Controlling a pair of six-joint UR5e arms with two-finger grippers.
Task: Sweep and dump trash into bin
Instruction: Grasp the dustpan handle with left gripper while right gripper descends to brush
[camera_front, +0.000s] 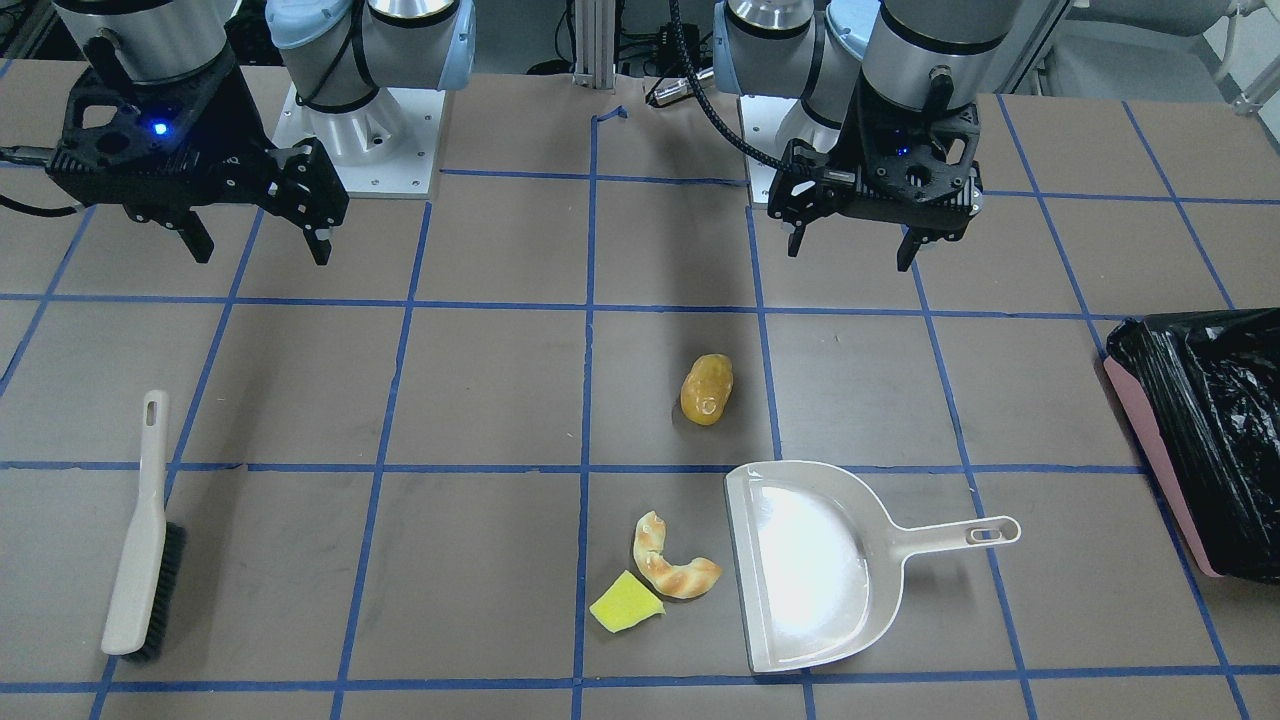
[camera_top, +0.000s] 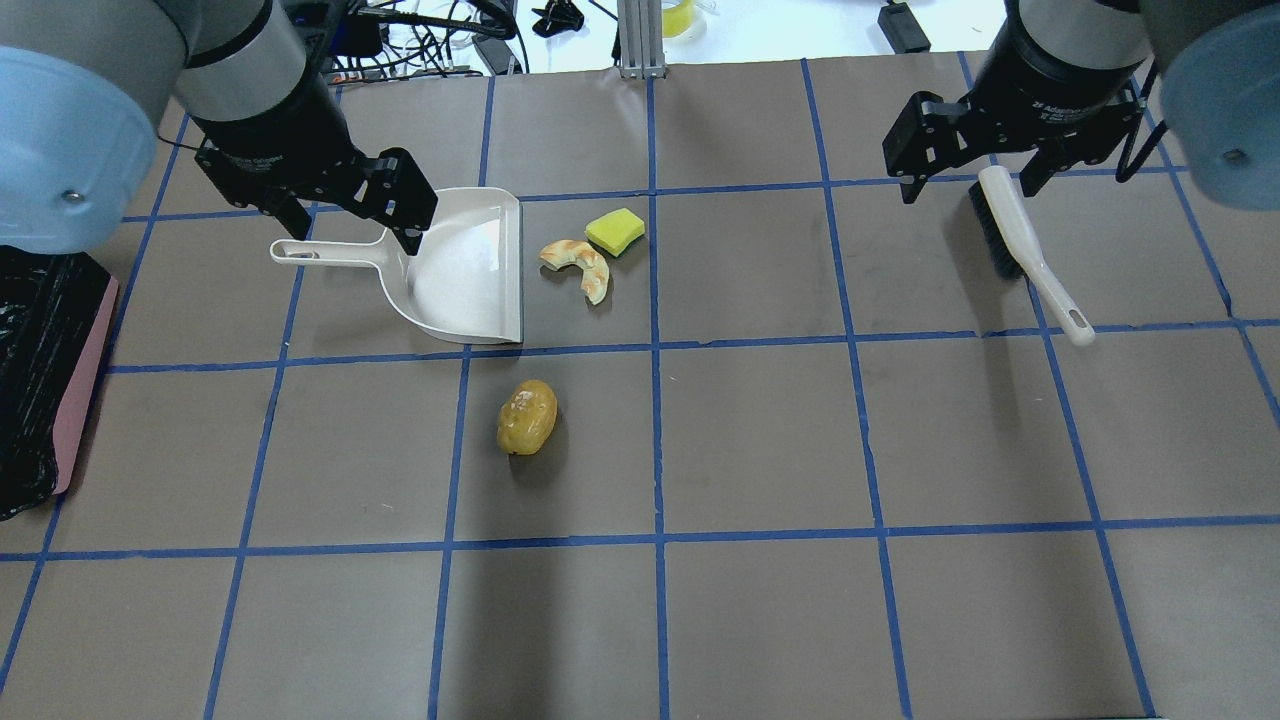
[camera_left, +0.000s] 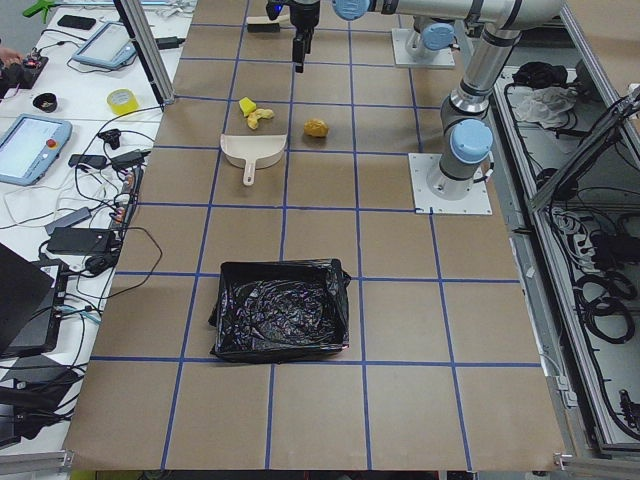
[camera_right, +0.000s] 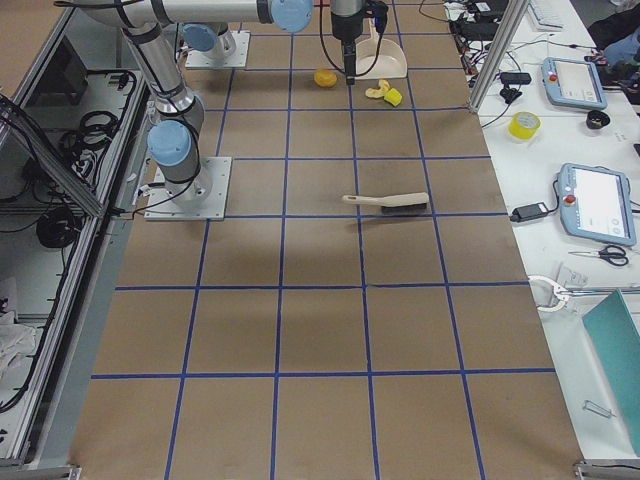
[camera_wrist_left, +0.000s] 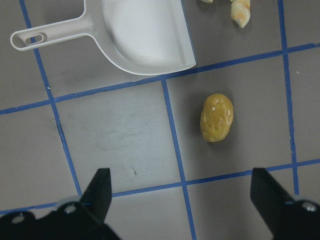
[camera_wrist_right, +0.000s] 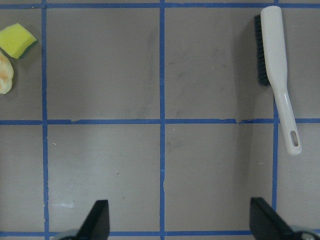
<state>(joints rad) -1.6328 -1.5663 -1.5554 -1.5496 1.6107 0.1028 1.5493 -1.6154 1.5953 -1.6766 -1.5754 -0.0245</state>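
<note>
The amber lump lies near the table's middle, also in the left wrist view. The tan croissant piece and the yellow wedge lie together beside the open mouth of the off-white dustpan. The bin, pink-sided with a black bag, stands at the table's end on my left. A brush lies flat on my right side. My left gripper is open and empty, above the table near the dustpan's handle. My right gripper is open and empty, above bare table off to the side of the brush's handle end.
Blue tape lines grid the brown table. The arm bases stand at the robot's side of it. Side tables with tablets, cables and tape rolls run along the operators' side.
</note>
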